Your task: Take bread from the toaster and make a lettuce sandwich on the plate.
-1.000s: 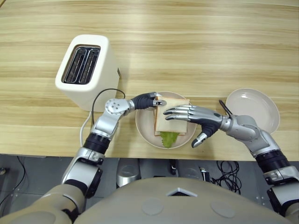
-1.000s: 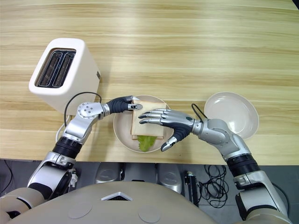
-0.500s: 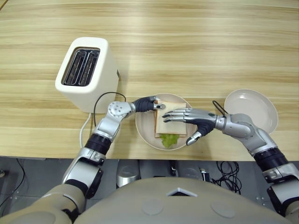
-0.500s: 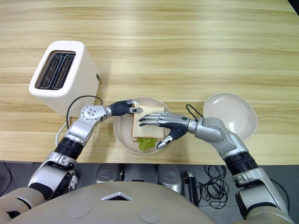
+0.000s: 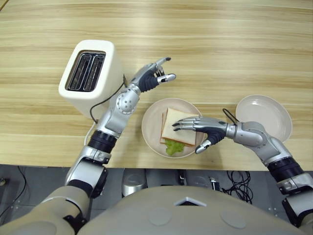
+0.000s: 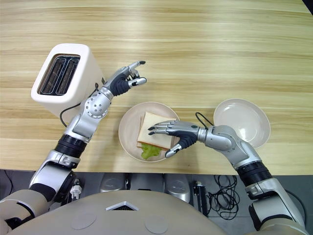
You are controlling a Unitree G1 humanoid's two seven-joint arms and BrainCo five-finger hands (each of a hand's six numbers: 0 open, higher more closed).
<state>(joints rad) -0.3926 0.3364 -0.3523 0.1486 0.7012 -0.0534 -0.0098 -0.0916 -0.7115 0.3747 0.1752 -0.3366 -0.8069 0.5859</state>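
The right hand (image 5: 204, 129), fingers spread and gripping nothing, rests on the white-bread sandwich (image 5: 180, 138), with green lettuce leaf (image 5: 171, 147) peeking out beneath, on the round cream plate (image 5: 149, 128). A careless lift-off could drag the top slice askew. Beyond, the left hand (image 5: 154, 76) hovers empty with fingers loosely extended, just beside the cream toaster (image 5: 90, 73). A swing could knock it.

Bright, even light falls from overhead across the wooden table (image 5: 234, 44), and a pale sheen runs along the planks toward 12 o'clock. Shadows are soft and short: the toaster (image 5: 90, 73) at 10 o'clock throws only a thin dark edge at its base, as does the empty plate (image 5: 264, 115) at 3 o'clock. Small glints mark the metal of the right hand (image 5: 210, 129). Below the table's near edge, around 6 o'clock, it is much dimmer. Grain lines bow slightly near 12 o'clock.
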